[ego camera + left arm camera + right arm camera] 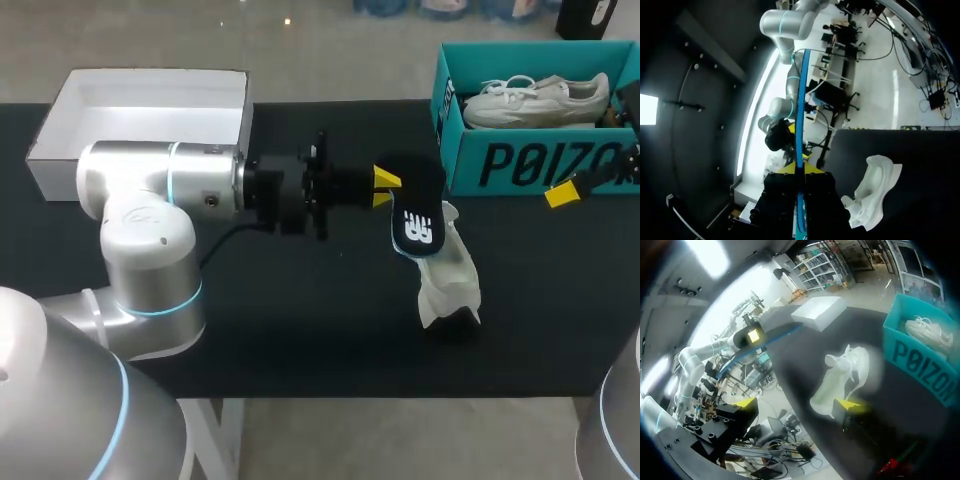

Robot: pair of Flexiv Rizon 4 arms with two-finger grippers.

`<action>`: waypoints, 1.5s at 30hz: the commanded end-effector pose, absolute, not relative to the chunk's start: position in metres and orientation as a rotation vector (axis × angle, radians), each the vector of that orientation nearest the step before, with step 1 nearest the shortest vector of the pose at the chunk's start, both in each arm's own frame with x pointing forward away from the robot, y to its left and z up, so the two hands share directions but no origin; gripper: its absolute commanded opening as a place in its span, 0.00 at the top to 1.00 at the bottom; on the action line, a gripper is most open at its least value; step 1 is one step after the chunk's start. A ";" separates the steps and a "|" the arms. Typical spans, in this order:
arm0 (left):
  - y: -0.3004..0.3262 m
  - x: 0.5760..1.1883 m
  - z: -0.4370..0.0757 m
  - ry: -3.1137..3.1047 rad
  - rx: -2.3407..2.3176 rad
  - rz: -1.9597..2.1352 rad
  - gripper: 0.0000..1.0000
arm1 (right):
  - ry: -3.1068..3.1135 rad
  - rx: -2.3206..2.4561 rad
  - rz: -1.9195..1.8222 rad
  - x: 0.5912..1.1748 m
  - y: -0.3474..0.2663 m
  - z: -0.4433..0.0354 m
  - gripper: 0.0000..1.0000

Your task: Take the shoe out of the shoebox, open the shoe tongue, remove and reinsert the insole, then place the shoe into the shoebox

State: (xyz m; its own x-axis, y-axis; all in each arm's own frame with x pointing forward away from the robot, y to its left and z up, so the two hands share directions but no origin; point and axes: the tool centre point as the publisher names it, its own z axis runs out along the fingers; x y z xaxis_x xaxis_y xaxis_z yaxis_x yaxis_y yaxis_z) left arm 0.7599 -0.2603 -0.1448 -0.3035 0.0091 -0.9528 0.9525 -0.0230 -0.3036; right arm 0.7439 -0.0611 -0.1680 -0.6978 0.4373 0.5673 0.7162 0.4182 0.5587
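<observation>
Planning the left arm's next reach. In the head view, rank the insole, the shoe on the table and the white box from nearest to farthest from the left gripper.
1. insole, gripped by the left gripper.
2. shoe, on the table just right of the insole.
3. white box, at the table's back left.

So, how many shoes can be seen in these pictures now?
2. One white shoe lies on the black table, right by the insole held in the left gripper. The other shoe is inside the teal shoebox; more could be hidden there.
</observation>
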 end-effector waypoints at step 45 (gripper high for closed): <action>-0.260 0.754 -0.147 1.423 1.055 -1.443 1.00 | -2.419 -1.126 -1.223 0.725 -0.080 -0.177 0.00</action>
State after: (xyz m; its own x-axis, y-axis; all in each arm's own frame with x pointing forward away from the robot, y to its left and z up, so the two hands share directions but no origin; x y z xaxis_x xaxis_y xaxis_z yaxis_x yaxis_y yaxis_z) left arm 0.7539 -0.2582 -0.1464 -0.3026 -0.0009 -0.9531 0.9530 -0.0152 -0.3026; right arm 0.7422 -0.0717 -0.1777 -0.6874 0.5126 0.5145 0.7203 0.3907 0.5732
